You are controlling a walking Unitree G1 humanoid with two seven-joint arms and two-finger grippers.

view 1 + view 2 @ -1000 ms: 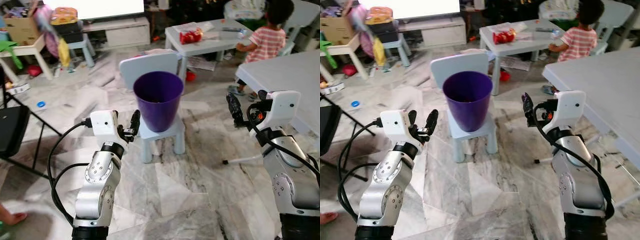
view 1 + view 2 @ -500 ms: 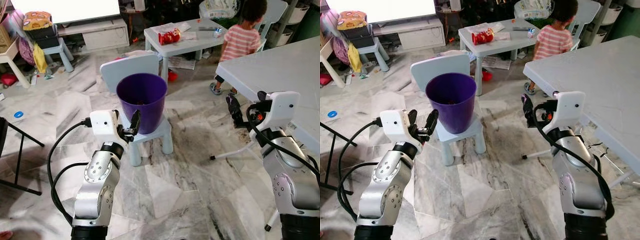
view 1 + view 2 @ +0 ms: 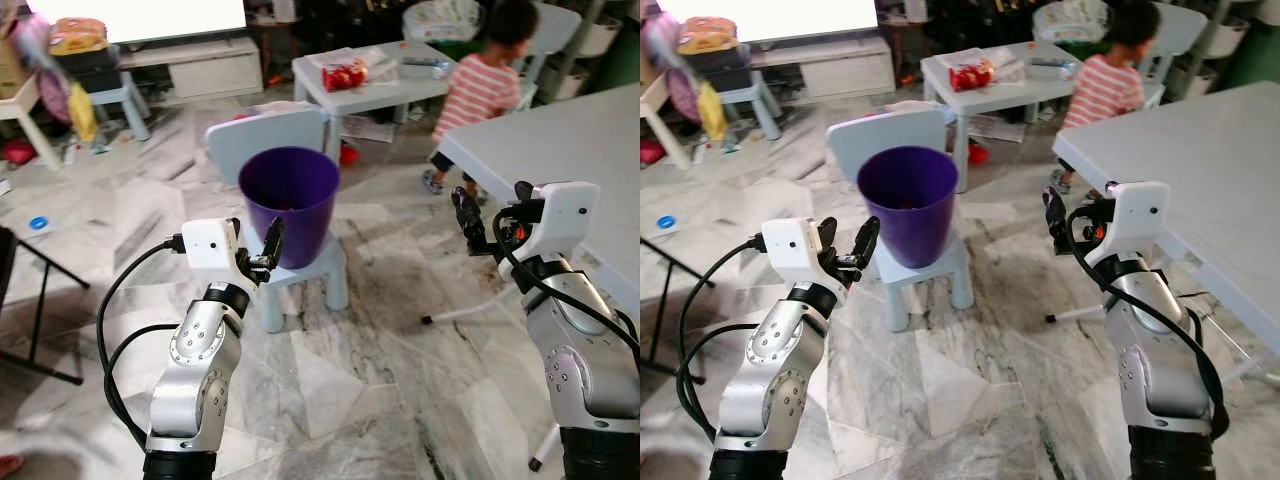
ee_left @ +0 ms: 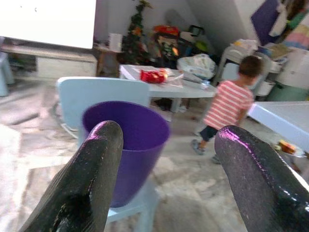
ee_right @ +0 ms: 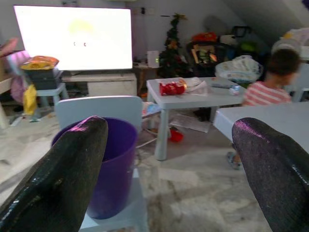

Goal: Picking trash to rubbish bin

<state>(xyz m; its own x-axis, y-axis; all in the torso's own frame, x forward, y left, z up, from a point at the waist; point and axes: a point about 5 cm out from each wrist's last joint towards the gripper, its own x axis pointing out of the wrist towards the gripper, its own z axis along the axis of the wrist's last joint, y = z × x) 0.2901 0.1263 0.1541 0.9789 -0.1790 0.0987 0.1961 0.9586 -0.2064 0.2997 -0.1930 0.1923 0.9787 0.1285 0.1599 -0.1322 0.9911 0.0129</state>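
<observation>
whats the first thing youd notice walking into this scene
The purple bin stands out, upright on a small pale blue chair in the middle of the marble floor. The left gripper and right gripper are raised either side of it, jaws open and holding nothing. Behind, a person in a striped shirt stands by a low table bearing a red packet.

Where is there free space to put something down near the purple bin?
Free: the marble floor between the small chair and the big grey table, and that tabletop's near part. Crowded: the chair seat under the purple bin, and the far low table.
</observation>
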